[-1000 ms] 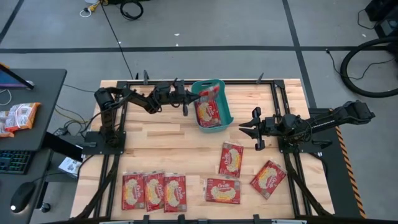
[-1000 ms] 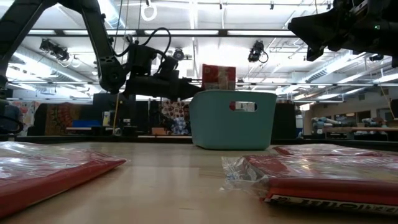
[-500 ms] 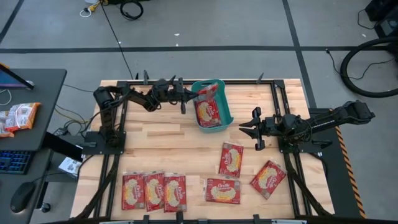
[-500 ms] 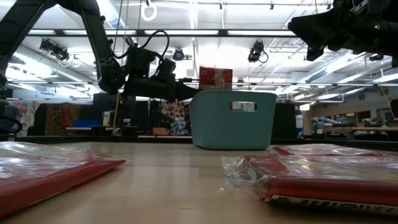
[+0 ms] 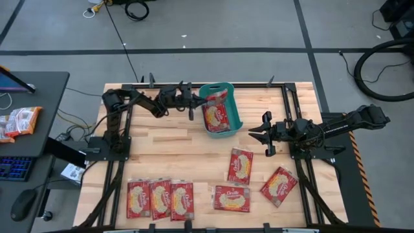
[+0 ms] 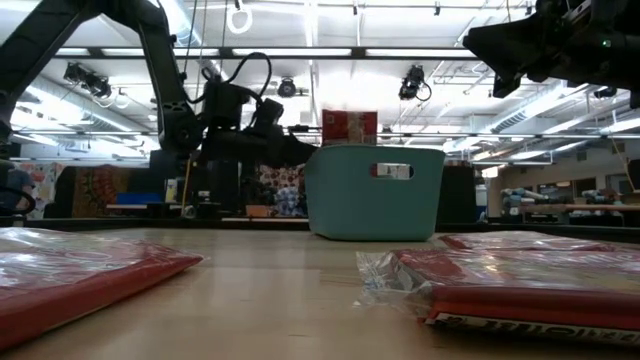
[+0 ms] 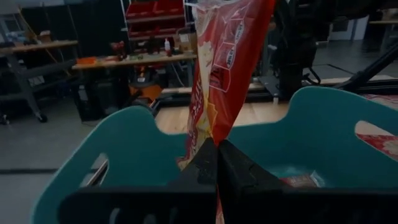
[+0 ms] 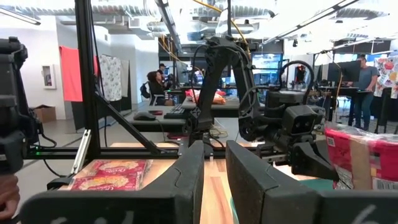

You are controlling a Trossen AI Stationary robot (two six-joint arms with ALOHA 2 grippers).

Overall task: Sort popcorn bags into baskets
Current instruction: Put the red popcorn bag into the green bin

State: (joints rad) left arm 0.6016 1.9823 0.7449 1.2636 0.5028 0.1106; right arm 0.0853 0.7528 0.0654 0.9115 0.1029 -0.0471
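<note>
My left gripper (image 5: pixel 196 102) is shut on a red popcorn bag (image 5: pixel 217 97) that stands on edge over the far left part of the teal basket (image 5: pixel 234 107). In the low view the bag (image 6: pixel 350 128) sticks up above the basket's rim (image 6: pixel 375 150). Another bag (image 5: pixel 217 118) lies flat inside the basket. My right gripper (image 5: pixel 253 134) is open and empty, above the table to the right of the basket. Several more bags lie flat on the near half of the table, for instance one (image 5: pixel 240 165) near the middle. My left gripper pinches the bag's edge (image 7: pixel 214 134) between its two fingers. The fingers come level from the table's left. The bag stands upright beyond them, over the basket. Its lower end is hidden behind the basket's wall.
Three bags (image 5: pixel 160 198) lie side by side at the near left; others lie at the near middle (image 5: pixel 231 198) and near right (image 5: pixel 279 186). An orange-and-white snack packet (image 5: pixel 19 122) lies on the desk to the left of the table. Bare wood lies between basket and bags.
My left gripper has eased down a little with the bag, still shut on it. The bag's top now shows lower above the basket's rim.
</note>
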